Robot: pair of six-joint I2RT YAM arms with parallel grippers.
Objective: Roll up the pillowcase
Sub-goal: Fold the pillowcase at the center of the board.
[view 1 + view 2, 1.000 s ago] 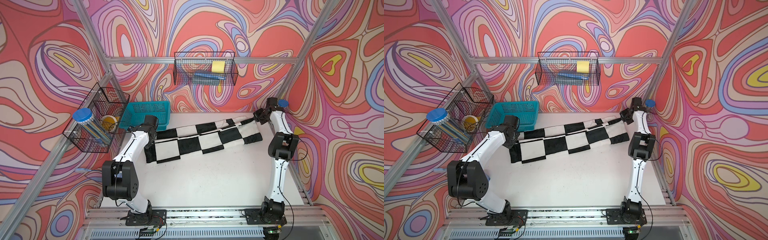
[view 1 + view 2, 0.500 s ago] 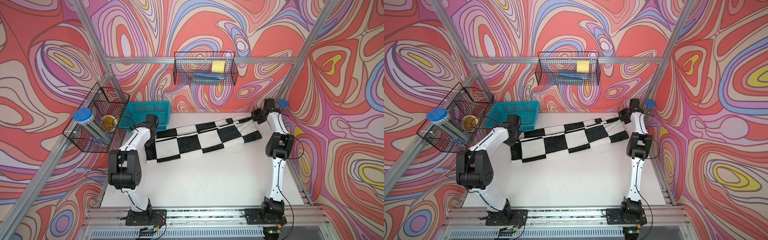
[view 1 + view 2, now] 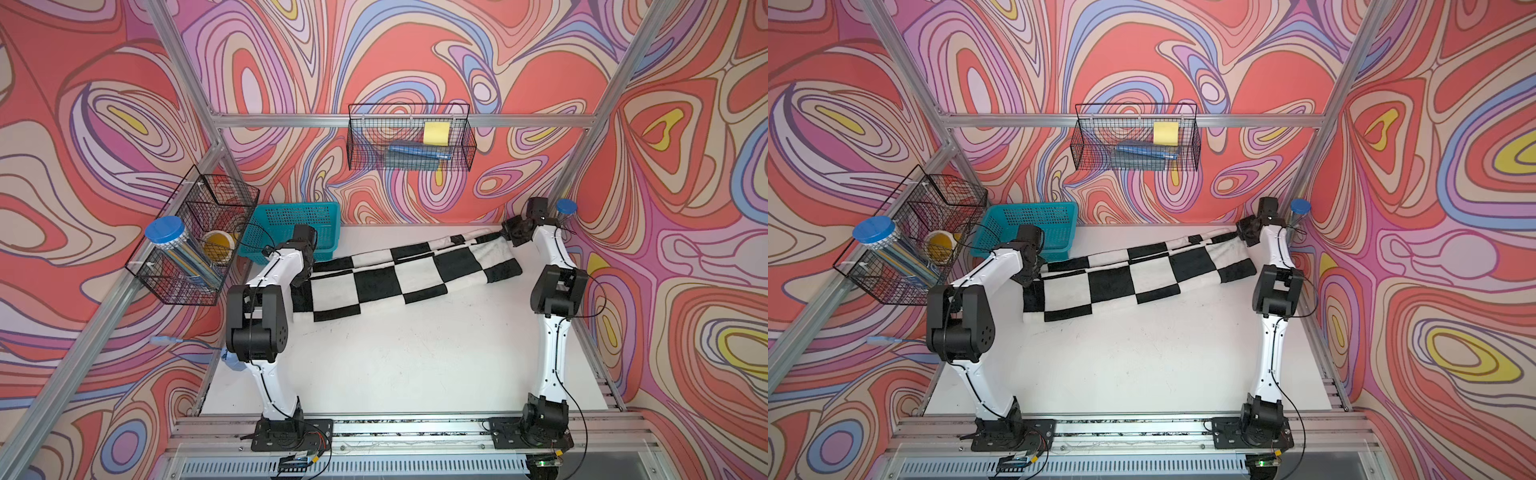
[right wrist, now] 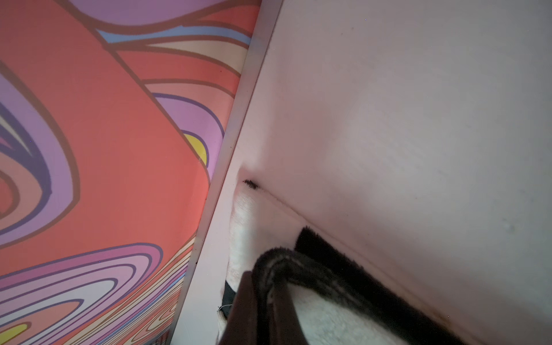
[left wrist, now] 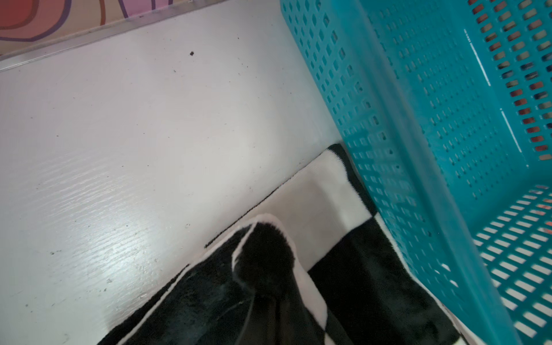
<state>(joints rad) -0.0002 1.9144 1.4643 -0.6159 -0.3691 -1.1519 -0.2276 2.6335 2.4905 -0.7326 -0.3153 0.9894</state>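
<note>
Swirly red/purple walls [image 3: 415, 54], alu frame rails [image 3: 291, 121]; scuffed white tabletop [image 3: 415, 365]; wire basket [image 3: 365, 145] back wall, 2nd wire basket [image 3: 178, 282] left wall.

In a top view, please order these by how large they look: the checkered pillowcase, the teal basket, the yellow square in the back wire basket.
1. pillowcase
2. teal basket
3. yellow square, hung higher, so nearer the camera, yet clearly smallest

I see the pillowcase [image 3: 374, 286] [image 3: 1113, 282], plush with big black and white checks, folded lengthwise into a long band across the far side of the bench [image 3: 395, 365]. A corner at each end is pinched up [image 5: 263, 260] [image 4: 277, 263].
</note>
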